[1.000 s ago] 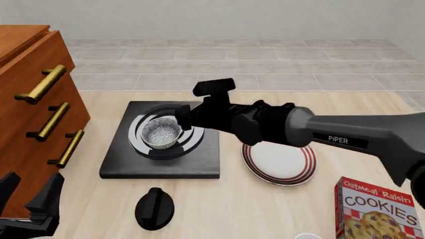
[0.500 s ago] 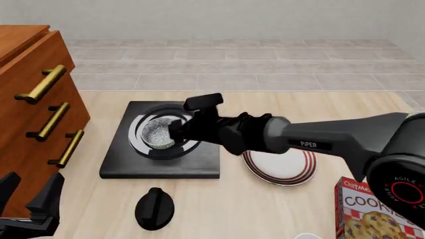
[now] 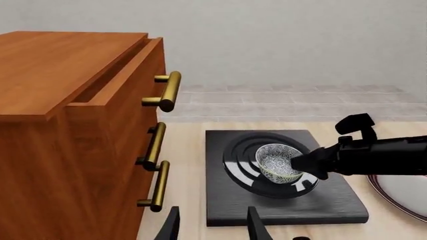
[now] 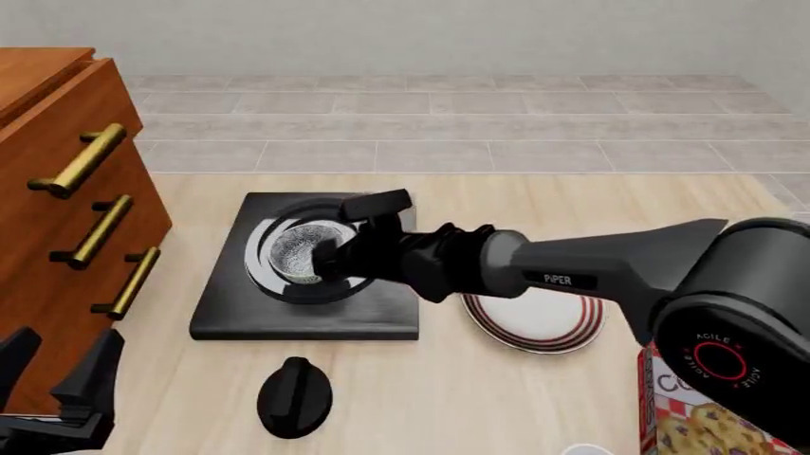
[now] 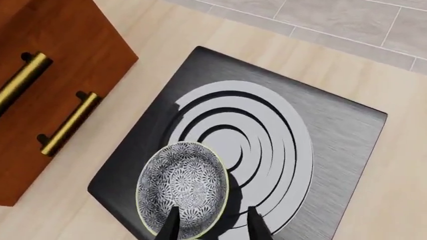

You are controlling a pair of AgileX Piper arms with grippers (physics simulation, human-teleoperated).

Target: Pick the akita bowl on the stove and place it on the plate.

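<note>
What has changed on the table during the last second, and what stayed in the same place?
The right gripper moved left and down to the akita bowl; its open jaws now straddle the bowl's rim but have not closed. The bowl remains on the stove. The plate, the black knob and the left gripper did not move.

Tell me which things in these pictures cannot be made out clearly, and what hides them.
- Plate: front view, the right arm covers its upper part; left wrist view, cut by the edge.
- Akita bowl: front view, the right pincer covers its right side; whether the rim is gripped cannot be told.
- Cookie box: front view, behind the arm base and cut off.
- Left pincer: only the fingertips show.
</note>
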